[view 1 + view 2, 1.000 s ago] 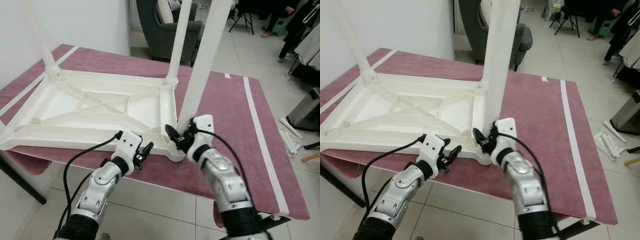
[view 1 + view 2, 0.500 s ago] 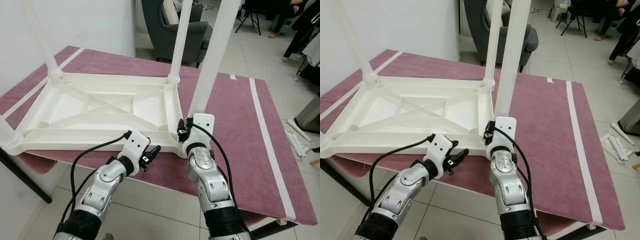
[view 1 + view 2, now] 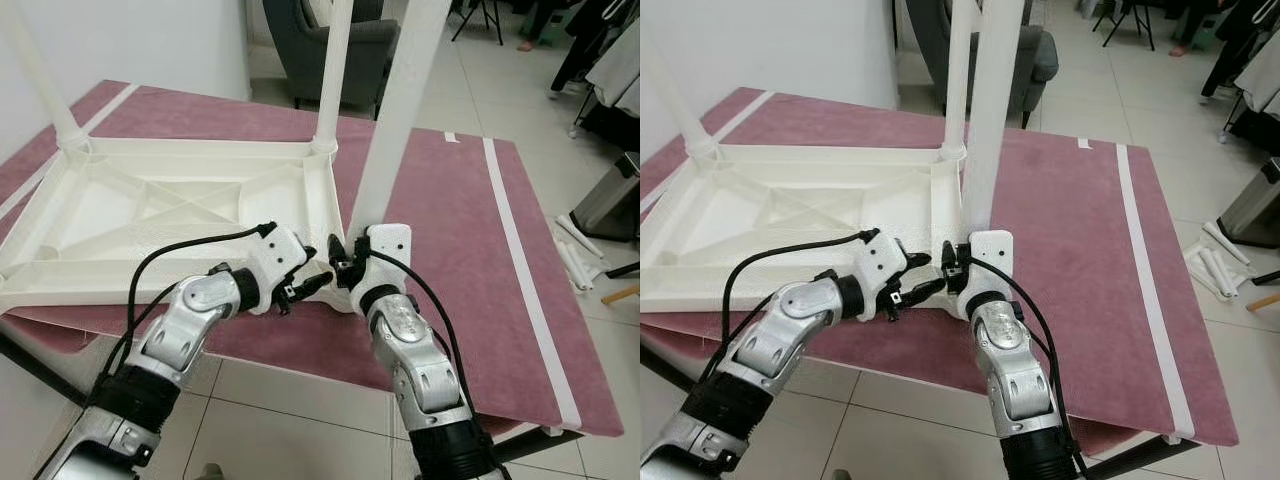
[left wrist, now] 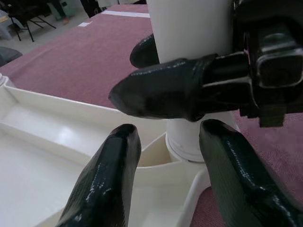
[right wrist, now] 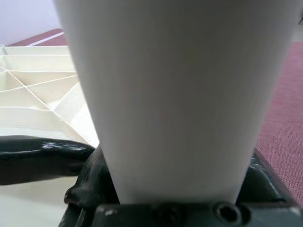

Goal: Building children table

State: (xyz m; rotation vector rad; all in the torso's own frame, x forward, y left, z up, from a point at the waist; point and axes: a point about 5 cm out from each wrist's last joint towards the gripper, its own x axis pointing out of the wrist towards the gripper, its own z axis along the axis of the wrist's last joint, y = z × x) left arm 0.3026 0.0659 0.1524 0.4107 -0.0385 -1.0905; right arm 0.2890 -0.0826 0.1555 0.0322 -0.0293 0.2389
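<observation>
The white plastic children's table [image 3: 150,200] lies upside down on a maroon-covered worktop [image 3: 450,210]. Two legs stand up at its far corners. A third white leg [image 3: 395,110] rises from the near right corner socket. My right gripper [image 3: 343,270] is shut on the base of this leg; in the right wrist view the leg [image 5: 175,94] sits between the black jaws. My left gripper [image 3: 310,283] is open just left of that corner, almost touching the right gripper. In the left wrist view its fingers [image 4: 106,184] straddle the socket rim below the leg [image 4: 189,42].
A white stripe [image 3: 520,250] runs along the worktop's right side, whose near edge is just under my arms. Behind stand a dark grey armchair [image 3: 330,40] and, at right, a grey bin [image 3: 605,200] with white rods [image 3: 575,262] on the tiled floor.
My left gripper has swung right, from below the table's near edge to the corner socket beside the right gripper. The right gripper stays on the leg's base. The camera has shifted slightly.
</observation>
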